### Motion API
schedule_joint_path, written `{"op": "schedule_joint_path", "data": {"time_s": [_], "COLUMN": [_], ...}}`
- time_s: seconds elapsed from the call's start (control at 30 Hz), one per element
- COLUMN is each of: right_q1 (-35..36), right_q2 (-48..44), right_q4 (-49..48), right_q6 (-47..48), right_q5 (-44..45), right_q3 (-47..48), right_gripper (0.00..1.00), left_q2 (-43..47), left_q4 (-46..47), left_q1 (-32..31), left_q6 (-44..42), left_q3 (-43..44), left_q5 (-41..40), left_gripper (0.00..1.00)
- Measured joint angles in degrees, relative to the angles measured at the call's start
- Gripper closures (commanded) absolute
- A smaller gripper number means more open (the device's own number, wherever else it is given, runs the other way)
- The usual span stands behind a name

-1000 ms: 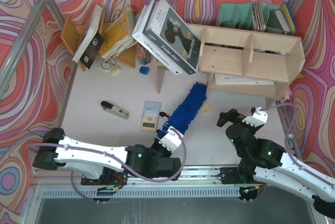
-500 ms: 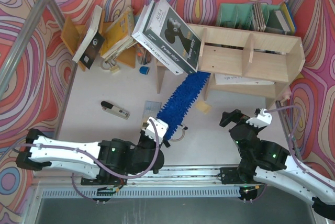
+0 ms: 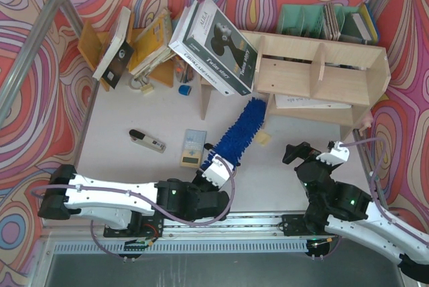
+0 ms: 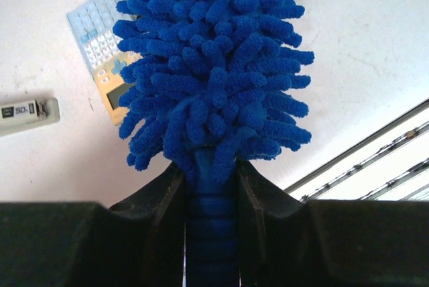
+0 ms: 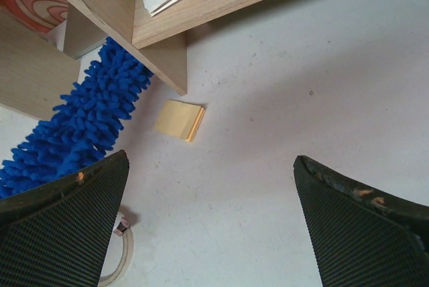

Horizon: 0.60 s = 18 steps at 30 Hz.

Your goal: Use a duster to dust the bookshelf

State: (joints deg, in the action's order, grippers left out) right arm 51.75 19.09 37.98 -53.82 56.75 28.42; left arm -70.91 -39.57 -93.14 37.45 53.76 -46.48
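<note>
The pale plywood bookshelf (image 3: 322, 76) stands at the back right of the table; its lower edge and an upright (image 5: 167, 39) show in the right wrist view. The bright blue duster (image 3: 240, 133) slants from my left gripper (image 3: 216, 166) up to the shelf's lower left opening. Its fluffy tip (image 5: 87, 119) reaches in beside the upright. In the left wrist view the jaws of my left gripper (image 4: 211, 186) are shut on the slim blue handle just below the head (image 4: 214, 66). My right gripper (image 3: 314, 149) hovers open over bare table before the shelf, its fingers (image 5: 60, 226) wide apart with nothing between.
A big white book (image 3: 214, 45) leans on the shelf's left end. An orange-brown rack of leaning books (image 3: 134, 45) sits back left, a green file holder (image 3: 322, 22) behind the shelf. On the table lie a calculator (image 3: 193, 147), a stapler (image 3: 147, 141) and a yellow note pad (image 5: 179, 119).
Half a second ago the duster reached deeper under the shelf with the left arm swung left. It has since drawn back and the arm has swung right again. The right gripper barely moved.
</note>
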Motion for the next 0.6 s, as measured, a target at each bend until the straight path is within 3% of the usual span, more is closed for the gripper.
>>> {"op": "schedule_joint_path", "data": {"time_s": [0.33, 0.6], "right_q1": [0.0, 0.0], "right_q2": [-2.08, -2.93], "right_q4": [-0.33, -1.31], "right_q6": [0.52, 1.38], "right_q5": [-0.02, -0.02], "right_q3": [-0.59, -0.83], "right_gripper": [0.01, 0.01], "left_q2": [7.3, 8.5], "left_q4": [-0.74, -0.55], "left_q1": [0.5, 0.76], "left_q6": [-5.4, -5.16], "left_q3": [6.29, 5.33], "left_q5": [-4.0, -4.11], "left_gripper": [1.0, 1.0]}}
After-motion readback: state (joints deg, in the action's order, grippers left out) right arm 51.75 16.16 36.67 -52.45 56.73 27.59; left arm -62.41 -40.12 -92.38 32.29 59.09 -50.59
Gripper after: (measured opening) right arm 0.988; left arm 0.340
